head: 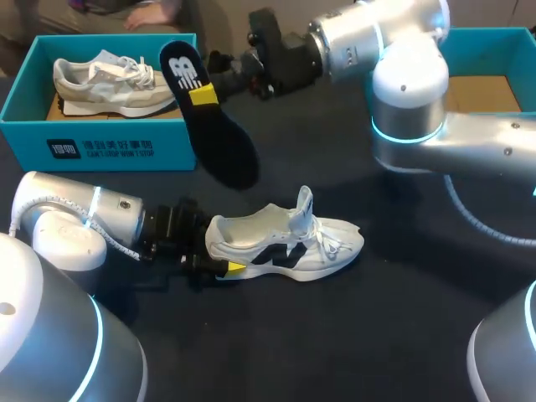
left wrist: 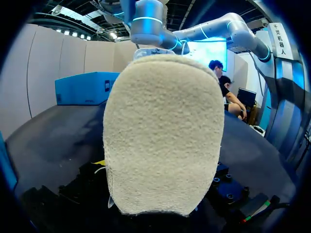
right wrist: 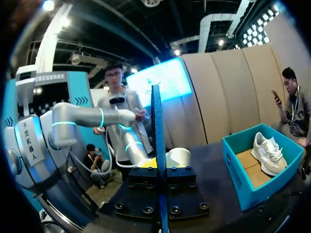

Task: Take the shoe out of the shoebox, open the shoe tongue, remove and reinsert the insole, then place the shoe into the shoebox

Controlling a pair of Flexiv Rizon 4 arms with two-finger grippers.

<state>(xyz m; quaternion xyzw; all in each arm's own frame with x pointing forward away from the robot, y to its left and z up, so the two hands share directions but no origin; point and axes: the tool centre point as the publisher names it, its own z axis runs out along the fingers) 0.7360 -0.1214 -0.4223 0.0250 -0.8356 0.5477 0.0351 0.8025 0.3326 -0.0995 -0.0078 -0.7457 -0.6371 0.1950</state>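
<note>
**Two shoes, one insole, two boxes on the table**

The white shoe (head: 285,243) lies on its sole on the dark table (head: 352,335), about midway between the left and right edges, with its toe toward the right edge and its tongue standing up. It has a black mark on its side (the letter N). The left gripper (head: 219,261) is clamped on the shoe's heel, one yellow tip against the near side. In the left wrist view the pale, fuzzy heel (left wrist: 163,136) fills the space just ahead of the gripper.

The one insole (head: 213,134) is black and out of the shoe. It hangs in the air between the shoe and the shoebox (head: 100,146), heel end up, with a white logo there and the right gripper's yellow tip below it. The right gripper (head: 205,94) is closed on it near that logo. In the right wrist view the insole (right wrist: 156,126) stands edge-on, pinched between the fingers.

The teal shoebox sits at the far left corner of the table, open, with black print on its front wall. A second shoe (head: 113,82), grey and white, lies inside it on brown card. The right wrist view shows the same shoebox (right wrist: 257,187) and second shoe (right wrist: 266,151). A second box (head: 502,42), also teal and open, sits at the far right corner.
</note>
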